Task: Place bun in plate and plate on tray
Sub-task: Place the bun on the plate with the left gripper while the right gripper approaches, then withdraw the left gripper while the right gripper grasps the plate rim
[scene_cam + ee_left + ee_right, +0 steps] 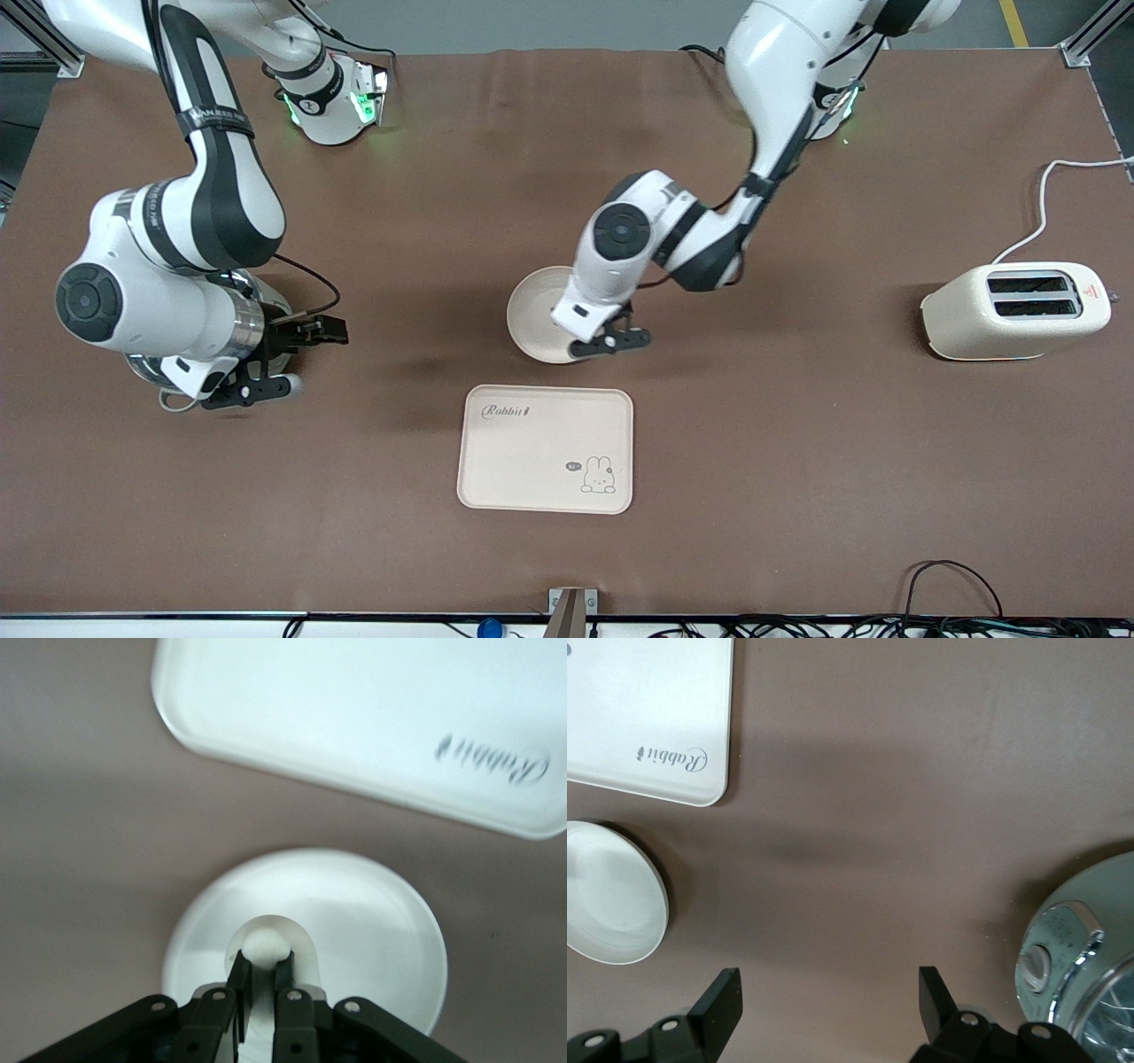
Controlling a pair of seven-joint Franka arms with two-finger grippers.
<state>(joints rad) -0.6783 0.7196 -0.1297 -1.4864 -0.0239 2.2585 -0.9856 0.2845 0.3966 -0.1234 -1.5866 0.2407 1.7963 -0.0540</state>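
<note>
The round cream plate (534,312) sits on the brown table, just farther from the front camera than the cream "Rabbit" tray (546,448). My left gripper (611,342) is over the plate's edge on the left arm's side. In the left wrist view the left gripper (263,966) is shut on the small pale bun (266,948), held low over the plate (372,930), with the tray (354,718) past it. The bun is hidden in the front view. My right gripper (297,359) is open and empty, waiting near the right arm's end; it also shows in the right wrist view (831,988).
A cream toaster (1014,310) with a white cord stands toward the left arm's end of the table. A shiny metal pot (257,292) sits under the right arm's wrist and shows in the right wrist view (1090,948). The tray (647,709) and plate (611,895) show there too.
</note>
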